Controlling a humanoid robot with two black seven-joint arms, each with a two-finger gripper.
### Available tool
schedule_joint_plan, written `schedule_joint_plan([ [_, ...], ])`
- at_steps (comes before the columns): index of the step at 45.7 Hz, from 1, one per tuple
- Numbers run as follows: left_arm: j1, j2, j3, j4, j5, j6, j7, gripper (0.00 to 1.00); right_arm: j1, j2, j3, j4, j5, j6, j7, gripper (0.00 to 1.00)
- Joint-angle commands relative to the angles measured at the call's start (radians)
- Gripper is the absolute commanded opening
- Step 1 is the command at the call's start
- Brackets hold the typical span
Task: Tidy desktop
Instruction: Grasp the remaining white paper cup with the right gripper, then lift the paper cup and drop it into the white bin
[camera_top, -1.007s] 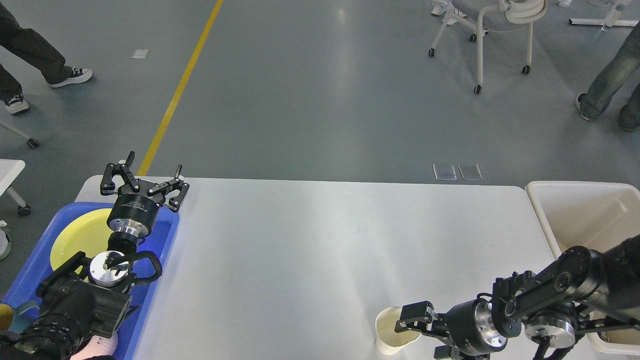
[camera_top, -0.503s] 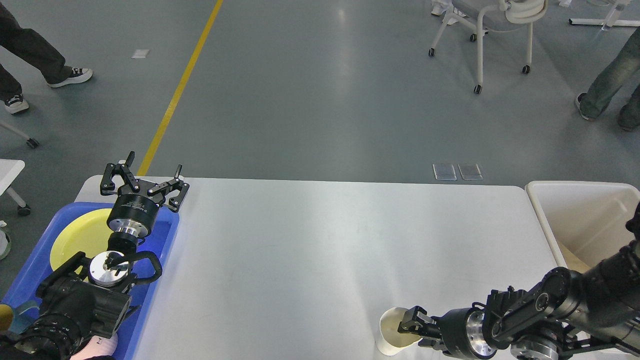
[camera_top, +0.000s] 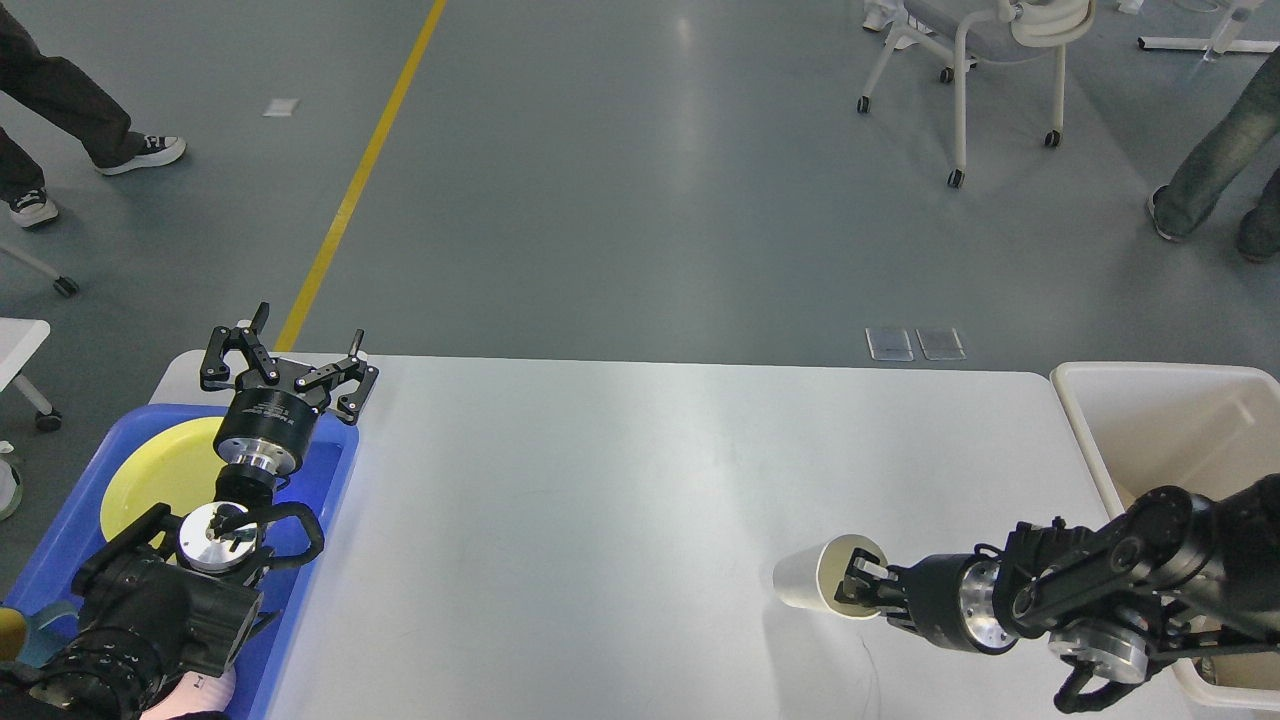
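Nearest the bottom edge on the left, the left arm rises over a blue tray (camera_top: 335, 470) that sits on the left end of the desktop (camera_top: 600, 500); a yellow plate (camera_top: 160, 475) lies inside the tray, partly hidden by the arm. On the right, the right arm reaches in from the lower right corner, and the right gripper (camera_top: 858, 582) grips the rim of a white paper cup (camera_top: 805, 580), one finger inside the mouth and the cup tipped on its side, its open end facing the arm. Whether the cup touches the tabletop or hangs just above it cannot be told, though a shadow lies beneath it. The desktop, white and slightly glossy with rounded corners, spreads across the middle of the view from the tray to the right. Just beside its right end stands an off-white plastic bin (camera_top: 1100, 440). Further back, the left gripper (camera_top: 290, 350) hovers over the far left corner of the desktop, fingers spread wide and holding nothing. Beyond the table lies a grey floor with a yellow line (camera_top: 370, 160), a wheeled chair (camera_top: 960, 60) at the far right, and people's legs at both upper edges
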Motion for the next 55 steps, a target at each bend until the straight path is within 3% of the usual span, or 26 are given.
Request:
schedule_joint_plan([
  [1,0.001,-0.001,0.0,0.0,0.001,0.0,0.0,1.0,0.164,-0.073,-0.055,0.039,-0.016,0.048,-0.003,0.0],
  [9,0.001,-0.001,0.0,0.0,-0.001,0.0,0.0,1.0,0.483,-0.073,-0.161,0.052,-0.112,0.294,-0.005,0.0],
  [18,0.001,-0.001,0.0,0.0,-0.001,0.0,0.0,1.0,0.783,-0.041,-0.155,0.052,-0.164,0.604,-0.003,0.0],
  [23,-0.001,-0.001,0.0,0.0,-0.001,0.0,0.0,1.0,0.897,-0.013,-0.118,0.052,-0.166,0.701,-0.005,0.0],
  [31,0.001,-0.001,0.0,0.0,0.001,0.0,0.0,1.0,0.905,-0.012,-0.077,0.045,-0.166,0.709,-0.015,0.0],
  [37,0.001,0.001,0.0,0.0,-0.001,0.0,0.0,1.0,0.86,-0.022,-0.15,-0.001,-0.166,0.7,-0.015,0.0],
  [45,0.001,-0.001,0.0,0.0,-0.001,0.0,0.0,1.0,0.647,-0.111,-0.236,-0.251,-0.166,0.654,-0.015,0.0],
  [55,0.001,-0.001,0.0,0.0,0.001,0.0,0.0,1.0,0.336,-0.284,-0.221,-0.529,-0.152,0.484,-0.014,0.0],
])
